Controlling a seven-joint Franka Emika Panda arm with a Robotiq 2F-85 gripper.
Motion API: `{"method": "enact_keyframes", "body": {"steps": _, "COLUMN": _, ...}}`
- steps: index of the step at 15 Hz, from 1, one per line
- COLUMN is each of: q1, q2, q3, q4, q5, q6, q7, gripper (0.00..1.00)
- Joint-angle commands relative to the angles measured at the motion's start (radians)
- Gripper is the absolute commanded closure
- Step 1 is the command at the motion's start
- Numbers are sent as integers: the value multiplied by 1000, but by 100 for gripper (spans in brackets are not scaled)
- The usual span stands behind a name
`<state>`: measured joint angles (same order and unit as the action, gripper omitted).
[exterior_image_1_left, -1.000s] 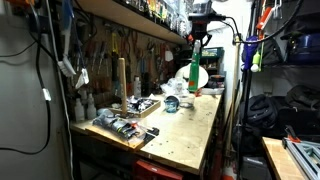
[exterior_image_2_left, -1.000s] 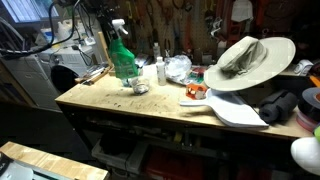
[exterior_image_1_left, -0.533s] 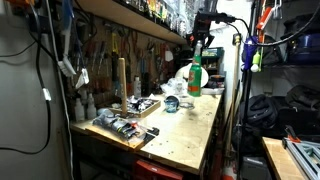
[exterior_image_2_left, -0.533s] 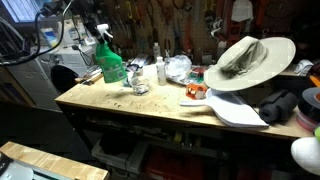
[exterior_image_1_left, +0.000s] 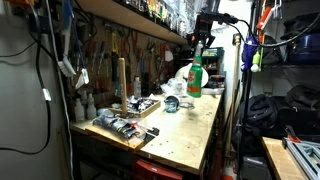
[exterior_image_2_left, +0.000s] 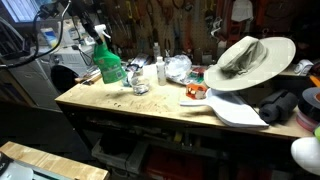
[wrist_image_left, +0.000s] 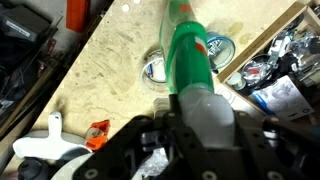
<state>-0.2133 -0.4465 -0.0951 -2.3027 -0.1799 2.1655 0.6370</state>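
My gripper is shut on the white spray head of a green spray bottle. The bottle hangs from it above the wooden workbench. In both exterior views the bottle is in the air, at the bench's end near the wall of tools. Below it in the wrist view lie two round see-through tubs; one also shows in an exterior view.
A fabric hat rests on a white dustpan. A small white bottle and crumpled plastic stand at the back. Trays of parts lie near the bench's front end. An orange object lies on the bench.
The gripper has carried the spray bottle sideways along the bench toward its end and slightly lower over the last second. It has barely moved in the last half second.
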Motion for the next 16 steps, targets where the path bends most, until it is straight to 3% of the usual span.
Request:
{"method": "enact_keyframes", "body": {"steps": 1, "q1": 3, "q2": -35, "q3": 28, "q4": -26, "q5": 19, "q6": 8, "q7": -57, "gripper": 87}}
{"method": "enact_keyframes", "body": {"steps": 9, "q1": 143, "q2": -118, "q3": 93, "q4": -80, "q5": 156, "q6": 35, "q7": -328, "gripper": 87}}
{"method": "enact_keyframes", "body": {"steps": 16, "q1": 238, "q2": -57, "q3": 120, "q4": -56, "q5": 229, "q6": 82, "q7": -493, "gripper": 87}}
